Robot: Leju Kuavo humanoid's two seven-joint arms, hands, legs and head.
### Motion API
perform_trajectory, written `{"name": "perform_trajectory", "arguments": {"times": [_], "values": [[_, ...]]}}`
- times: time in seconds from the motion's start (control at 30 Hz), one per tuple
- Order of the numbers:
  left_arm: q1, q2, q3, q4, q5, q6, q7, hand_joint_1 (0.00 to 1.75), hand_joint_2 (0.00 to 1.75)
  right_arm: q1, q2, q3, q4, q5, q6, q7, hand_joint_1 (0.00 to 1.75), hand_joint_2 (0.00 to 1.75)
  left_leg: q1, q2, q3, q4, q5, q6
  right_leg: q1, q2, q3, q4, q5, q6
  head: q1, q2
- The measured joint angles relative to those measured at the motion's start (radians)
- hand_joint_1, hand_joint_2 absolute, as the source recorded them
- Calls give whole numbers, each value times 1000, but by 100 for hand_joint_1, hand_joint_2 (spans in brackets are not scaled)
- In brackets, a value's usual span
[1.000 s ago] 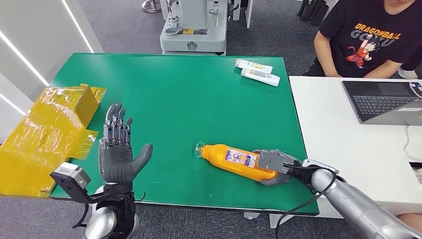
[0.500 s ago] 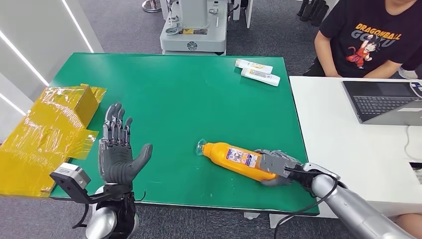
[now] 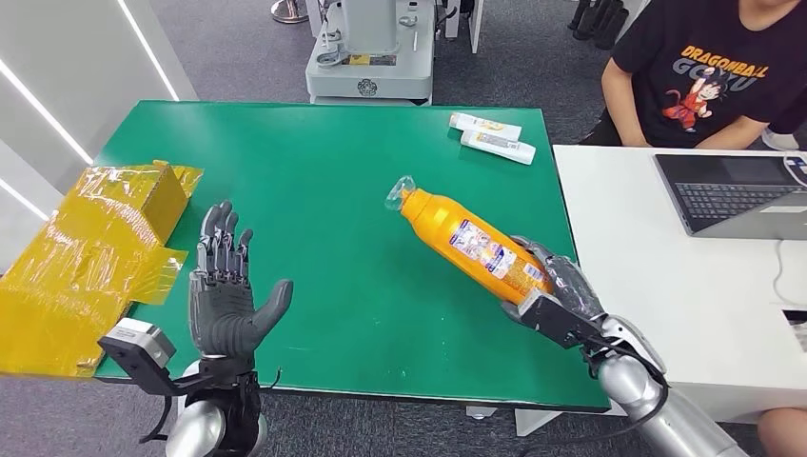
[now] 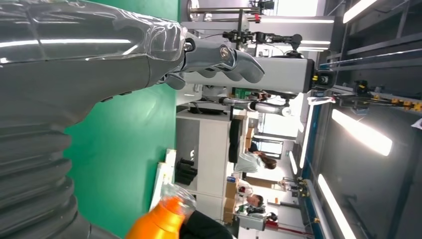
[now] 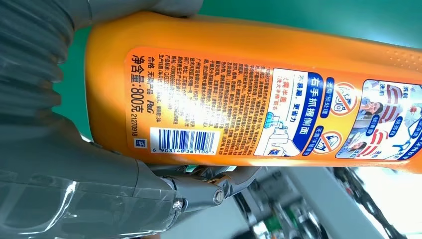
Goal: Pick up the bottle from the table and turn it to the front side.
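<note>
right hand (image 3: 557, 290) clamped on orange bottle (image 3: 471, 244) base, cap angled up and away, barcode label facing wrist, left hand (image 3: 226, 286) spread, holding nothing

The bottle (image 3: 473, 245) is bright orange with a clear cap, and its orange back label carries black print, a barcode and blue-and-white panels with small red circles. The right hand (image 3: 557, 294) at four o'clock is dark grey, as is the left hand (image 3: 226, 290) at eight o'clock. The table (image 3: 314, 171) is solid green. At nine o'clock the box (image 3: 100, 252) is glossy yellow. At one o'clock two white tubes (image 3: 492, 137) bear yellow and grey markings.
</note>
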Motion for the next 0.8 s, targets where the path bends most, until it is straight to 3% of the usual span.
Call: {"name": "perform_trajectory", "arguments": {"times": [0.3, 0.53, 0.8], "values": [[-6, 0, -1, 2, -8, -30, 4, 0, 175, 62, 38, -33, -75, 33, -95, -51, 175, 175, 0, 0, 0, 0, 0, 0, 0, 0, 0, 0, 0, 0, 0, 0], [-73, 0, -9, 41, -1, -103, 40, 0, 175, 54, 93, -41, -87, 4, -126, -82, 175, 175, 0, 0, 0, 0, 0, 0, 0, 0, 0, 0, 0, 0, 0, 0], [-195, 3, -27, 152, 43, -256, 112, 0, 175, -62, 234, -23, -50, -4, -105, -113, 175, 175, 0, 2, 1, 0, 1, -1, 0, 2, -1, 1, 1, -1, 0, 0]]}}
